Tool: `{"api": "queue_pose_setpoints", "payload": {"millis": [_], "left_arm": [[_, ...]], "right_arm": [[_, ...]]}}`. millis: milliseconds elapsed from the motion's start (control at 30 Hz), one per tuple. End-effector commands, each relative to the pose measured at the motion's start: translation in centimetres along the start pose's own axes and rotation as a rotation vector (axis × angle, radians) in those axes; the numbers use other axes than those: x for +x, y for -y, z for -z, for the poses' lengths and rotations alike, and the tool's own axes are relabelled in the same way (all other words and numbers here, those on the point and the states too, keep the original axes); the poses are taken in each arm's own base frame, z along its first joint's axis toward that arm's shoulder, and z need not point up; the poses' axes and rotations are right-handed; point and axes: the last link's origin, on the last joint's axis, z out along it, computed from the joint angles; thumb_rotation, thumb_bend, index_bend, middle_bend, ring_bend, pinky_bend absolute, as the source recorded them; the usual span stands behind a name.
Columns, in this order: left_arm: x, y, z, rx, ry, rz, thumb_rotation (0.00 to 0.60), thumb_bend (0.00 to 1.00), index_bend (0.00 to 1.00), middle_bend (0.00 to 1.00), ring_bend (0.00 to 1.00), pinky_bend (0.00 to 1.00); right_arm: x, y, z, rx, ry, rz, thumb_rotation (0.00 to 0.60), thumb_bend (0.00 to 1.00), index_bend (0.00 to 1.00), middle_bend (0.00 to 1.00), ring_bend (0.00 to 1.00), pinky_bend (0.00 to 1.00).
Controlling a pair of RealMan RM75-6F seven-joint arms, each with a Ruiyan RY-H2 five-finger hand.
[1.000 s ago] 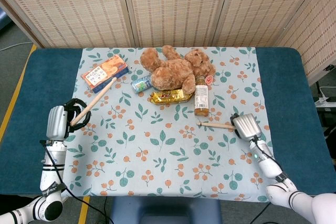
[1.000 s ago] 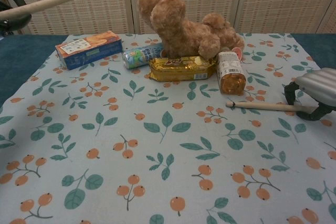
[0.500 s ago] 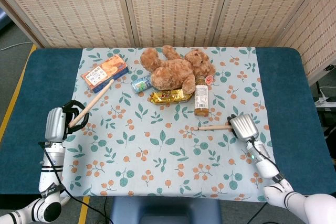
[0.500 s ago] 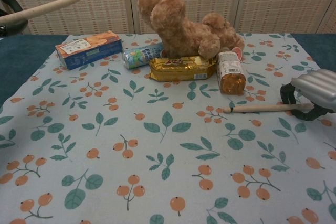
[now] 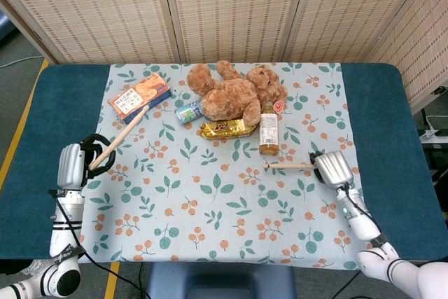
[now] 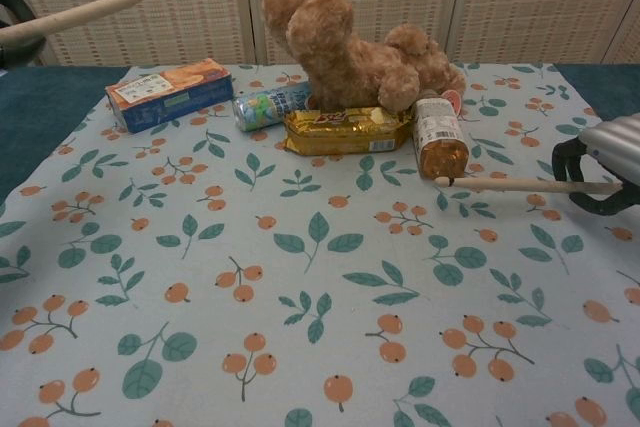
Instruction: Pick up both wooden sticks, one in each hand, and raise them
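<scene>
Sticks (image 5: 118,137) (image 6: 520,185) are looking light and stiff, and your left hand (image 5: 73,167) and right hand (image 5: 332,168) are each clamping one by its end.

right hand (image 6: 603,167) gripping stick (image 6: 520,185), teddy bear (image 6: 345,52)

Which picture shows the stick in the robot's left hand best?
The head view: the whole left stick shows there, running from the left robot hand up toward the box. The chest view shows only the stick's upper part and a sliver of the hand at the frame's edge.
</scene>
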Motion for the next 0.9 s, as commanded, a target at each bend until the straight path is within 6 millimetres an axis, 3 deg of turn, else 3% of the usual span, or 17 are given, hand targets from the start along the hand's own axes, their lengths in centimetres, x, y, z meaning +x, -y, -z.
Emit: {"api": "queue_pose_setpoints", "payload": {"millis": [33, 100, 200, 367, 633, 900], "left_arm": [[0.2, 0.2, -0.2, 0.007, -0.005, -0.001, 0.600, 0.38, 0.69, 0.92, 0.98, 1.00], [0.2, 0.1, -0.5, 0.009, -0.008, 0.004, 0.600, 0.38, 0.69, 0.92, 0.98, 1.00], [0.0, -0.1, -0.7, 0.009, -0.007, 0.021, 0.600, 0.38, 0.69, 0.92, 0.98, 1.00], [-0.9, -0.9, -0.9, -0.006, 0.014, 0.046, 0.600, 0.38, 0.69, 0.92, 0.98, 1.00], [-2.3, -3.1, -1.0, -0.061, 0.056, 0.092, 0.600, 0.38, 0.69, 0.92, 0.98, 1.00], [-2.1, -7.6, -0.4, -0.153, 0.091, 0.320, 0.600, 0.38, 0.69, 0.92, 0.98, 1.00]], "right_arm": [[4.3, 0.5, 1.2, 0.023, -0.143, -0.136, 0.600, 1.00, 0.78, 0.66, 0.88, 1.00], [7.7, 1.0, 3.4, 0.058, -0.191, -0.211, 0.600, 1.00, 0.78, 0.66, 0.88, 1.00], [11.2, 1.8, 5.1, 0.089, -0.215, -0.284, 0.600, 1.00, 0.78, 0.67, 0.88, 1.00], [15.6, 3.0, 7.2, 0.153, -0.305, -0.365, 0.600, 1.00, 0.80, 0.67, 0.88, 1.00], [19.4, 4.6, 7.0, 0.185, -0.376, -0.389, 0.600, 1.00, 0.80, 0.67, 0.88, 1.00], [20.1, 6.3, 4.9, 0.184, -0.390, -0.413, 0.600, 1.00, 0.80, 0.67, 0.88, 1.00]]}}
